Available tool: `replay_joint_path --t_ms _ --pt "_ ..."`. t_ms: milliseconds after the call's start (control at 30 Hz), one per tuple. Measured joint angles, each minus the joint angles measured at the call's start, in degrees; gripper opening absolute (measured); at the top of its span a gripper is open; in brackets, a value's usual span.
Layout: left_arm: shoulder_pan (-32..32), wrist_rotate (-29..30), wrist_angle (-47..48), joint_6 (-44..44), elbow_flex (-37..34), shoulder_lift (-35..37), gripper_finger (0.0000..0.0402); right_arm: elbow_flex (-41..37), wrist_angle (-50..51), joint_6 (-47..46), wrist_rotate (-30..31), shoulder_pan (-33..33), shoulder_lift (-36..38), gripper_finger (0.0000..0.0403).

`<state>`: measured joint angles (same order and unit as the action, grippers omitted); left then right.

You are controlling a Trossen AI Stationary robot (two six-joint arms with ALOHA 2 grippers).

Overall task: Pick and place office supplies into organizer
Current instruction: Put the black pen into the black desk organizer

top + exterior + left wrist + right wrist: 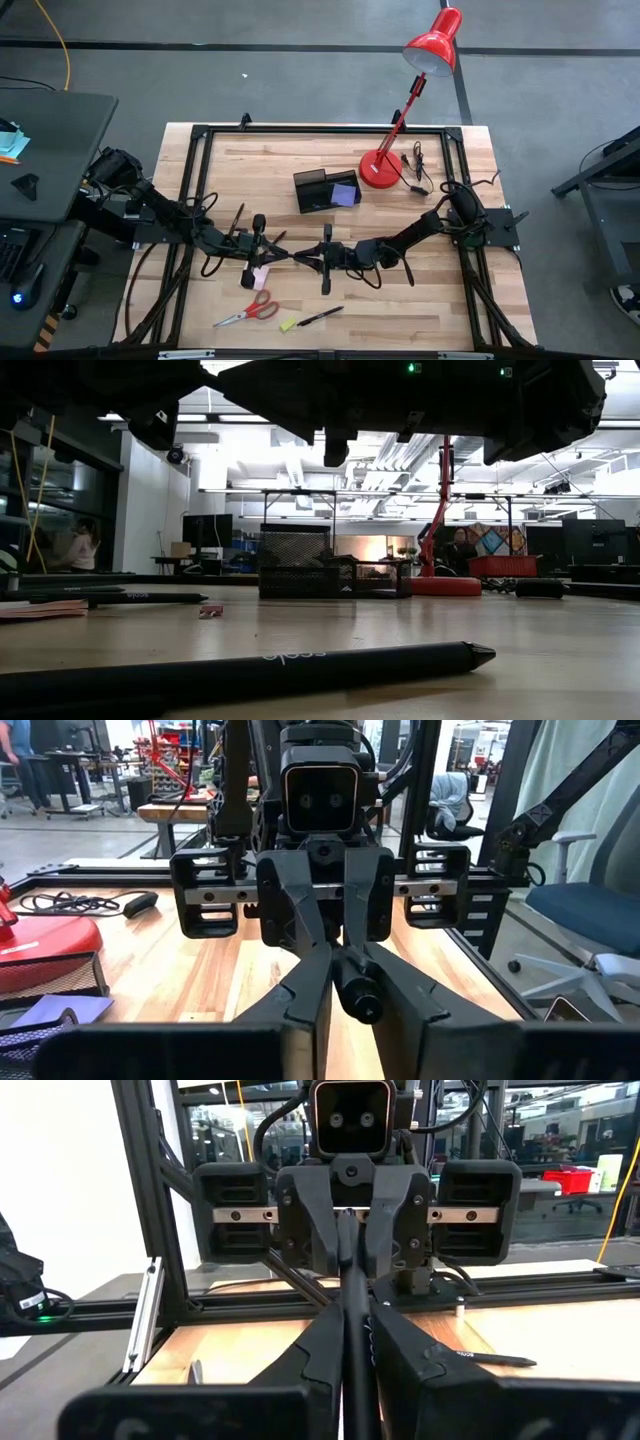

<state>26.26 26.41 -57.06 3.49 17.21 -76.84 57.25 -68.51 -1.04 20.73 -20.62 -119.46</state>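
Both grippers' jaws clamp one black pen (298,257) above the wooden table (440,300).

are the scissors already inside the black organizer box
No, the scissors lie on the table near its front edge, well apart from the organizer.

Left gripper (283,257) and right gripper (300,259) tip-to-tip mid-table, fingers closed — arms stretched inward

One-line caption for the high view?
Both grippers, left gripper and right gripper, meet over mid-table on a black pen near the organizer.
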Motion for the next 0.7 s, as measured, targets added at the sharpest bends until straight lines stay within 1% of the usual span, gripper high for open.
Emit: replay_joint_path --t_ms 167,267,433,500,700 --pt "0.0 0.07 0.02 -0.02 0.0 0.0 0.0026 0.0 -0.02 -0.02 0.0 -0.02 0.0 0.0037" --pt "0.0 0.13 0.02 -0.02 0.0 0.0 0.0023 0.0 -0.04 -0.02 0.0 -0.02 0.0 0.0035" --pt "0.0 0.15 0.0 0.02 0.0 0.0 0.0052 0.0 -0.07 0.0 -0.1 -0.02 0.0 0.0024" --pt "0.0 0.13 0.0 0.02 0.0 0.0 0.0055 0.0 -0.09 0.0 -0.2 -0.02 0.0 0.0025" --pt "0.0 0.15 0.0 -0.02 0.0 0.02 0.0022 0.0 -0.26 -0.04 -0.19 -0.04 -0.01 0.0034"
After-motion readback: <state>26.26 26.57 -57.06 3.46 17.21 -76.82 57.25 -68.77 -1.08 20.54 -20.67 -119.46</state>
